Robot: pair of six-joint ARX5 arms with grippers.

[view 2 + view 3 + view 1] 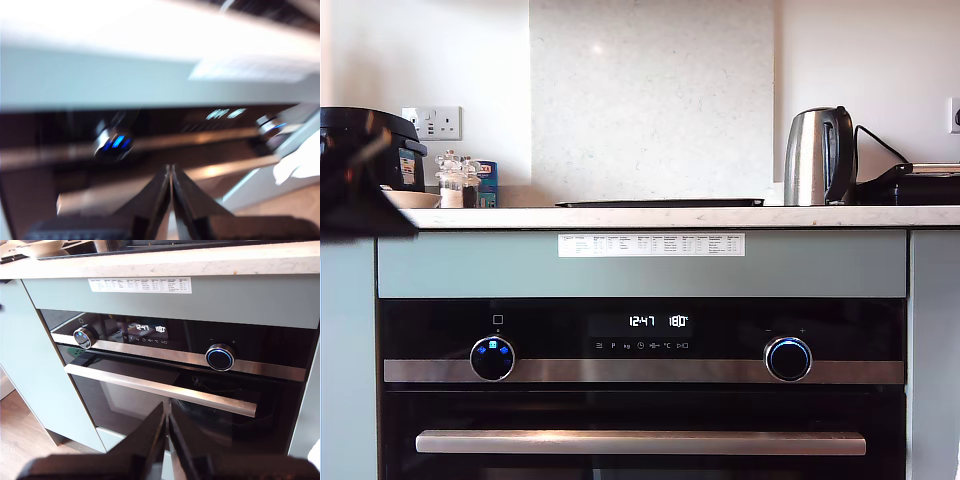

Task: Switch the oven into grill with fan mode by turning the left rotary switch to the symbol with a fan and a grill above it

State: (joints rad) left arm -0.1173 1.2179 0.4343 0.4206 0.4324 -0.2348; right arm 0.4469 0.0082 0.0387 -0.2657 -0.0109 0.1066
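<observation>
The oven fills the lower half of the exterior view, and its display reads 12:47 and 180°. The left rotary switch is a small black knob with blue icons, on the steel trim at the exterior view's left. My first gripper is shut and empty, a short way off from this knob; that view is motion-blurred. My second gripper is also shut and empty, standing back from the oven front, with the switch well beyond it.
A second knob with a blue glowing ring sits at the exterior view's right. The long steel handle runs below both knobs. A kettle and jars stand on the worktop. A dark blurred shape covers the exterior view's left edge.
</observation>
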